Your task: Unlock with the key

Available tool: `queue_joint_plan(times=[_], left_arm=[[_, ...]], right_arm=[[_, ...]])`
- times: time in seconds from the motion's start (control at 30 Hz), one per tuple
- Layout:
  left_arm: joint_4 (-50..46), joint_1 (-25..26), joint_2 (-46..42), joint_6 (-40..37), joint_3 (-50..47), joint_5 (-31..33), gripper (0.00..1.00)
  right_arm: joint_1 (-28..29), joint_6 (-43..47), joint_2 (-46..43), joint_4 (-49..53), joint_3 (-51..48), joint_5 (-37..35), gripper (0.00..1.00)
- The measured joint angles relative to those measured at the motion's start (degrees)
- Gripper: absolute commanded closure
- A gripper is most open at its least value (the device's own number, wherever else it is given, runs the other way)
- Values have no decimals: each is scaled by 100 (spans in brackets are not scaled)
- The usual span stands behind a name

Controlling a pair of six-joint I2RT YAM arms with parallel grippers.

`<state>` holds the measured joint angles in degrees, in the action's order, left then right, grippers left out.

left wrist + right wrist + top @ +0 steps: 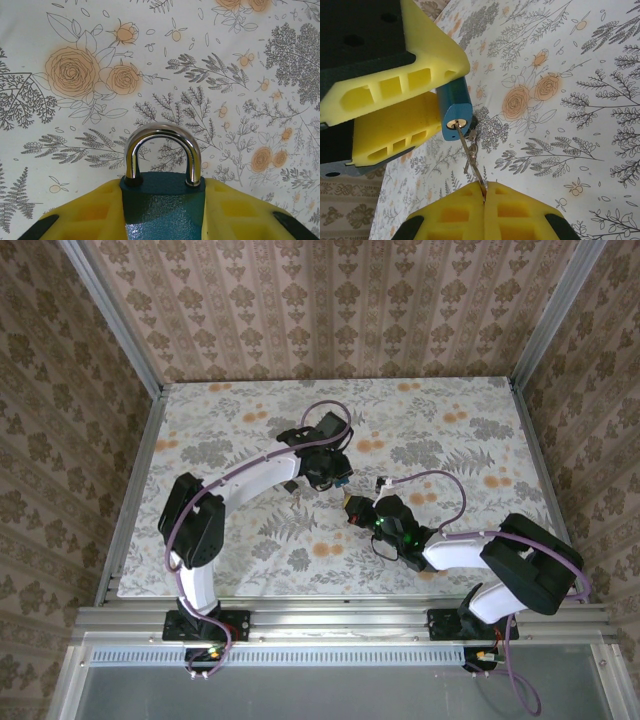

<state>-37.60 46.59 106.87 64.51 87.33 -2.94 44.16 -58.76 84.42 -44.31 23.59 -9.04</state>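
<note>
Key [463, 139] between right fingers [520, 210], tip in padlock [453, 102]

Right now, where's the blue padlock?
Left wrist view: the padlock is clamped in the left gripper, over the middle of the table; the right gripper faces its keyhole end.

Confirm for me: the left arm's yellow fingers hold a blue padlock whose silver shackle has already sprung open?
No. The left fingers hold the blue padlock, but its shackle is closed, both legs seated in the body; see the left wrist view.
</note>
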Motion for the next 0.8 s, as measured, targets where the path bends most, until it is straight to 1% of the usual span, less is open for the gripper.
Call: queue_joint_plan(times=[0.4, 0.8], left_arm=[[-15, 22, 17, -2, 15, 44, 78], [-11, 22, 35, -2, 46, 66, 78]], right_arm=[[0, -66, -13, 109, 46, -2, 100], [-13, -459, -59, 162, 81, 0, 100]])
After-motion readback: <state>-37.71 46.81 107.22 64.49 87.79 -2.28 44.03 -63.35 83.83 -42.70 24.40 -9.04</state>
